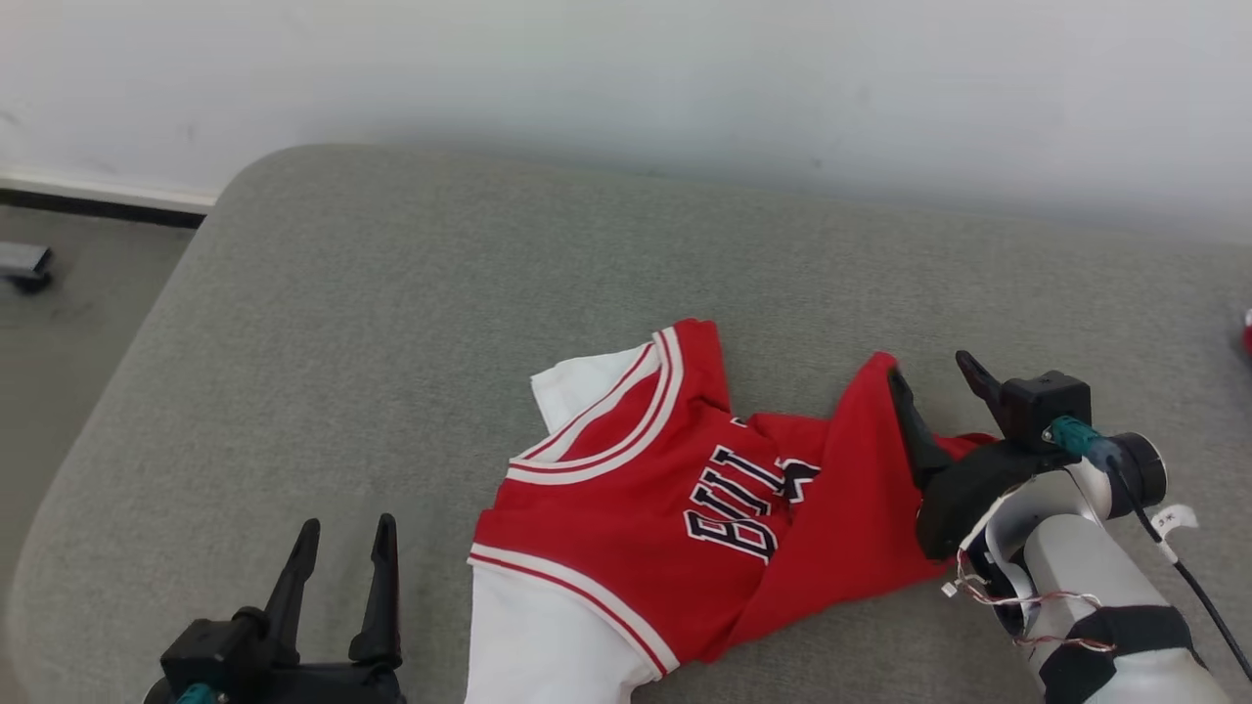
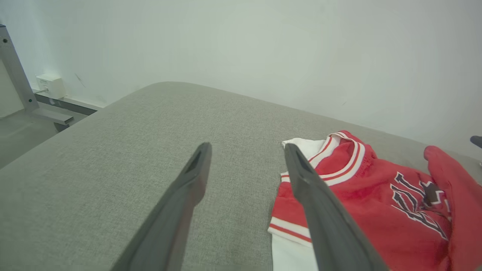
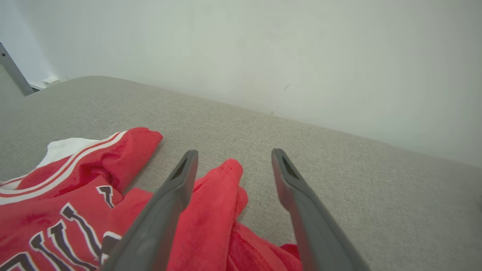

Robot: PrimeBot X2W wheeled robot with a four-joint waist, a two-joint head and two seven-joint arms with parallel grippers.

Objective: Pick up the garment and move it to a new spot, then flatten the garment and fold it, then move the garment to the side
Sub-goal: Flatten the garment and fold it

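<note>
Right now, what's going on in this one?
A two-armed robot is working on a red and white jersey that lies rumpled on a grey cushion. Its right gripper is open, with the fingers straddling a raised red fold at the jersey's edge but not closed on it. The left gripper is open too, beside the jersey and apart from it. Nothing is lifted.

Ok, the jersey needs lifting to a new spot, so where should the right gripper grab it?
Probably the jersey's raised red fold, from the side: it stands off the cushion close by the open right gripper's fingers, easy to pinch.
</note>
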